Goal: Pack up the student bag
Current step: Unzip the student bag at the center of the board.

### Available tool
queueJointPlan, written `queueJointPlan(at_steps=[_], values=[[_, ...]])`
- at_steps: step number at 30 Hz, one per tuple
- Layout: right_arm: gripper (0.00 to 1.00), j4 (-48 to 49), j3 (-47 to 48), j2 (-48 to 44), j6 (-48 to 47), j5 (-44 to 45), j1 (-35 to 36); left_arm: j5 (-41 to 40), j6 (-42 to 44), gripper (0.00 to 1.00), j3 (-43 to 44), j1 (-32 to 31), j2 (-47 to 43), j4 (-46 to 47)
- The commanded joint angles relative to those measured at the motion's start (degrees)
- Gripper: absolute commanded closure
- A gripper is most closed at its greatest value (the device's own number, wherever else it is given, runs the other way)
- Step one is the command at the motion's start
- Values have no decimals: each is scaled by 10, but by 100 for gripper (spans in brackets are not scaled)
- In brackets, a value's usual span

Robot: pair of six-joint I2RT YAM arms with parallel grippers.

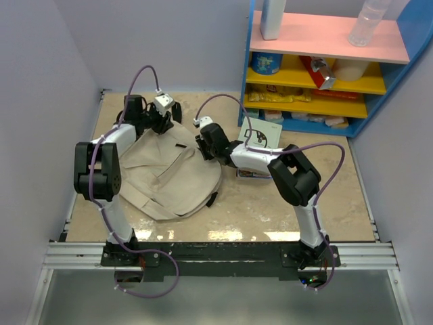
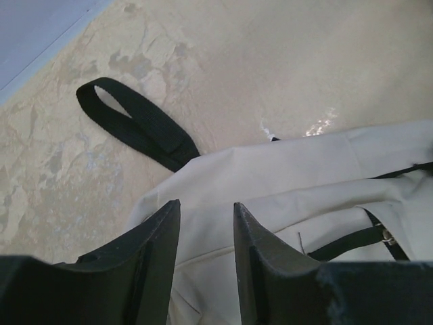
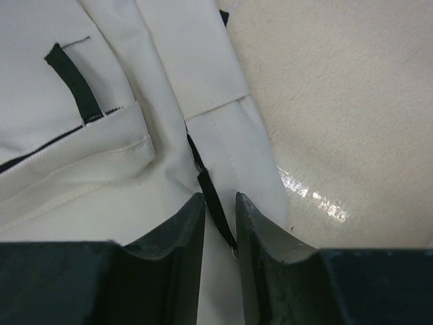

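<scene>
The student bag lies flat on the table, toward 9 o'clock. At its 2 o'clock the right gripper is closing on the black-trimmed seam. At 12 o'clock the left gripper straddles fabric; I can't tell if it grips.

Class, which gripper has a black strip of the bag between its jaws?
The right gripper; the left gripper frames only plain beige fabric of the student bag.
</scene>
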Motion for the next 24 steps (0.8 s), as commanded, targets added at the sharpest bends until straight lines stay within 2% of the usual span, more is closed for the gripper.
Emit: queueJointPlan(at_steps=[1,2,10,18,24], values=[[74,15,35,0,-3,15,1,-52,26,59,-1,-2,6,19],[80,16,37,1,-2,24,1,-59,33,60,-4,-2,8,17],[100,9,67,18,2,24,-18,-107,67,65,-53,13,3,-4],[100,11,78,14,10,15,-31,-119,100,67,-117,83,-27,-32],[100,19,70,1,21,14,-34,-107,116,68,-158,113,-59,-42]])
